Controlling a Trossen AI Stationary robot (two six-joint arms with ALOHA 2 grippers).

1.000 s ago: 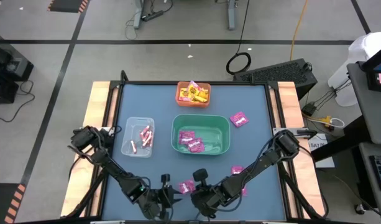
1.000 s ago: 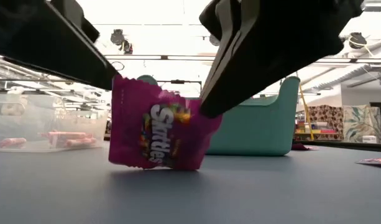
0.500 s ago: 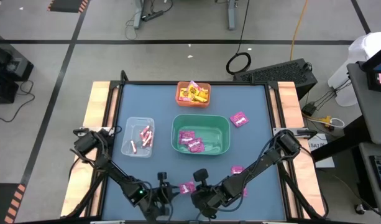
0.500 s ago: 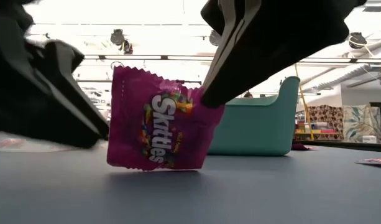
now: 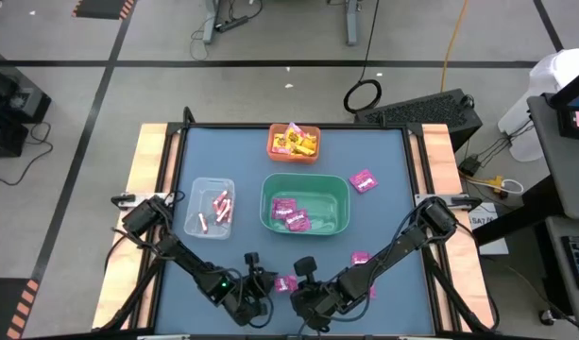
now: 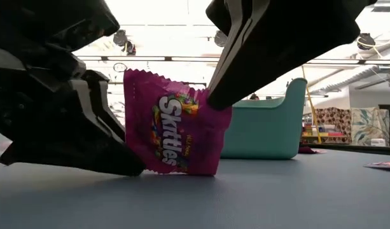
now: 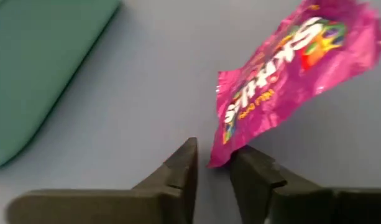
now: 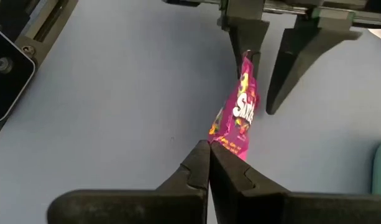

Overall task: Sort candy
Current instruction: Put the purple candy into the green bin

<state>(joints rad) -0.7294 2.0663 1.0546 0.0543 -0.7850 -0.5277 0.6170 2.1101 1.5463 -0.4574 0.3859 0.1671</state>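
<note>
Right now the magenta Skittles packet (image 6: 177,131) stands on edge on the tabletop (image 5: 383,170), near front, pinched at a corner by right gripper (image 8: 209,155), fingers closed on it. Left gripper (image 7: 213,167) just beside its other corner, fingers narrowly apart, w/ green bin (image 5: 305,203) behind.

The table (image 5: 232,156) has a blue-grey top with pale wooden side strips, standing on a grey floor (image 5: 157,38) crossed by dark tape lines. A yellow cable (image 5: 451,42) trails across it, beside a black coiled cord (image 5: 363,95). Bright ceiling lights (image 6: 163,16) glare overhead.
</note>
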